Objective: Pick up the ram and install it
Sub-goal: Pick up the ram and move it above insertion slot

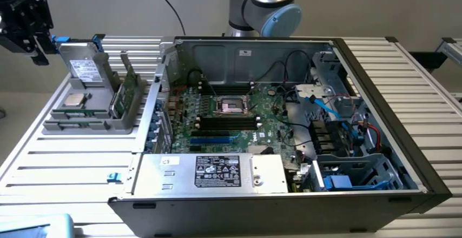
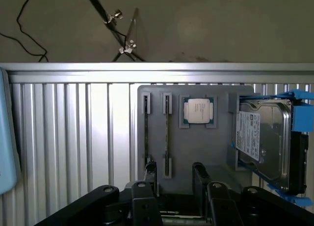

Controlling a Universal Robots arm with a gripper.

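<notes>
Ram (image 1: 129, 93) stands at four o'clock from my part-open gripper (image 2: 174, 169), exterior view; an off-centre descent could knock it askew.

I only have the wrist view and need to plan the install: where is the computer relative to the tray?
Observer: The open case stands close beside the tray, on the exterior view's right of it.
Operator: Are the memory slots free?
Observer: The black slots on the motherboard, next to the CPU socket, look empty; no stick stands in them.
Operator: How does the gripper sit relative to the ram?
Observer: The gripper hangs above and to the exterior view's left of the hard drive, apart from the ram, which stands on edge in the tray.
</notes>
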